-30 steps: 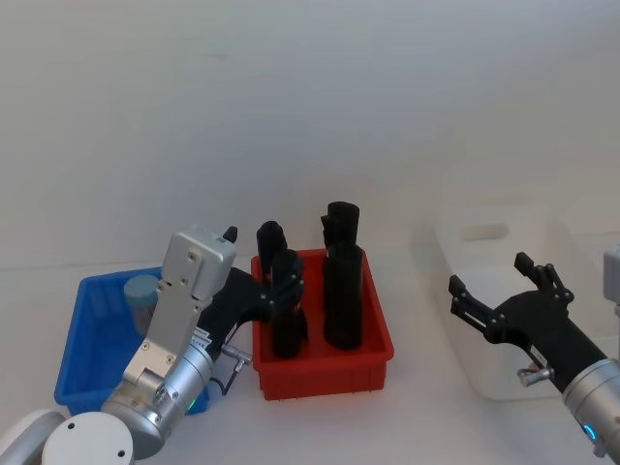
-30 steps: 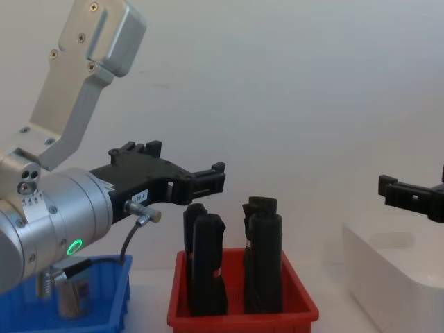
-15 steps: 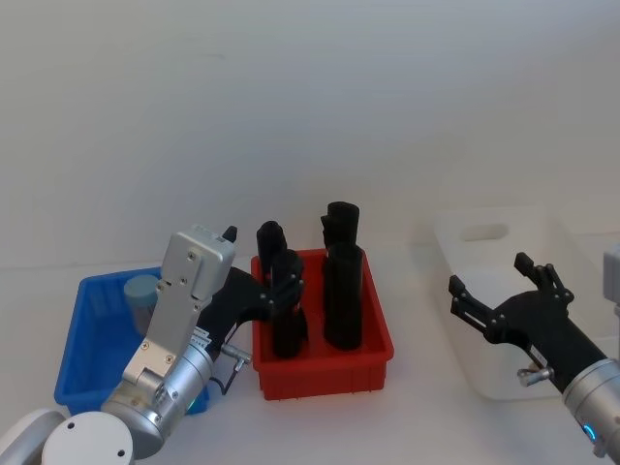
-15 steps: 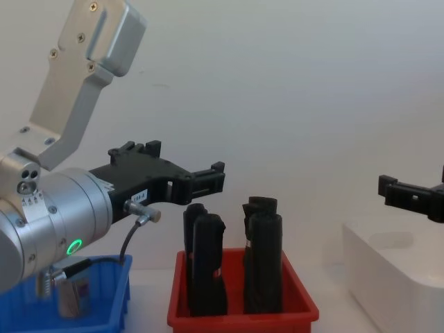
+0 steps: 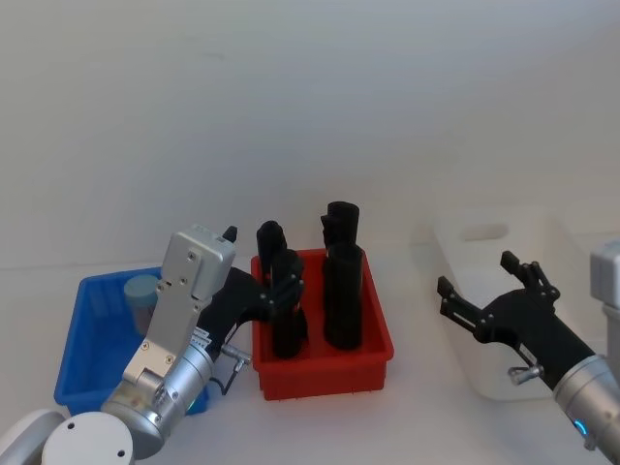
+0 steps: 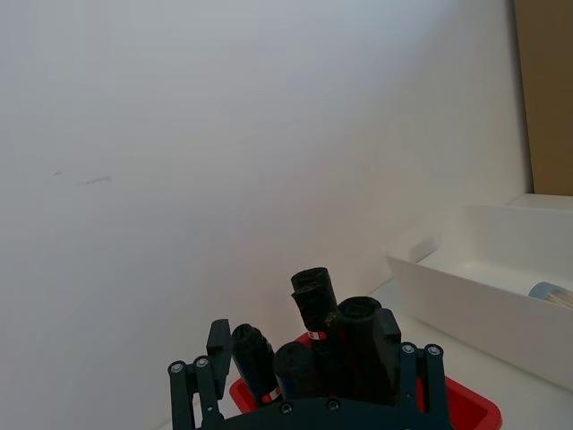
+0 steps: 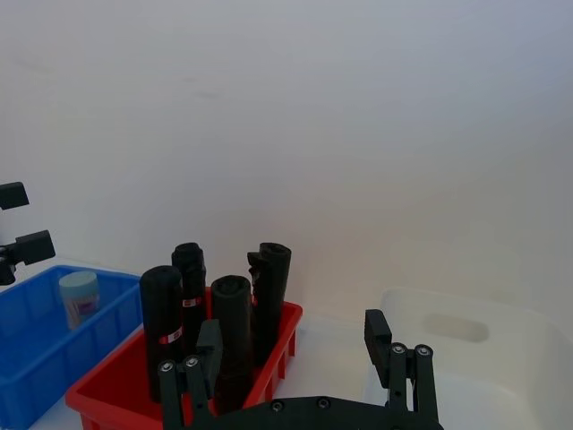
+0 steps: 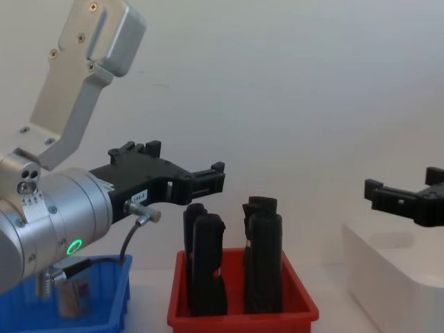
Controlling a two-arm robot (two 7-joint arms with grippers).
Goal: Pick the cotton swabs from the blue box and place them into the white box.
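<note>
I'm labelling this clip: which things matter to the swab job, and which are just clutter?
Job: swab tub, blue box, white box; left gripper by the red bin, right gripper by the white box, both open.
Clutter: red bin, black objects.

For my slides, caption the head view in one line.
Open left end effector beside the red bin, open right end effector by the white box, swab tub in blue box.

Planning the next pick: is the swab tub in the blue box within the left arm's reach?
Probably yes: the swab tub stands exposed in the blue box, and the open left gripper hovers close by.
</note>
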